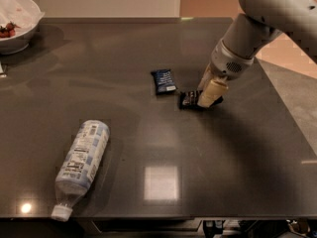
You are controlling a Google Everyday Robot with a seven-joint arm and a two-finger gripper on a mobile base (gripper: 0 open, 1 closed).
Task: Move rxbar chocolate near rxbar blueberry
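The rxbar blueberry (163,81) is a dark navy wrapper with a white patch, lying flat near the middle of the dark table. The rxbar chocolate (190,100) is a black wrapper with pale lettering, just right of and below the blue bar, a small gap apart. My gripper (209,94) comes down from the upper right, and its cream fingers (214,92) are closed on the right end of the black bar, partly hiding that end.
A plastic water bottle (81,163) lies on its side at the front left. A white bowl (17,26) with red food stands at the far left corner. The table's right edge (292,133) runs close behind the arm.
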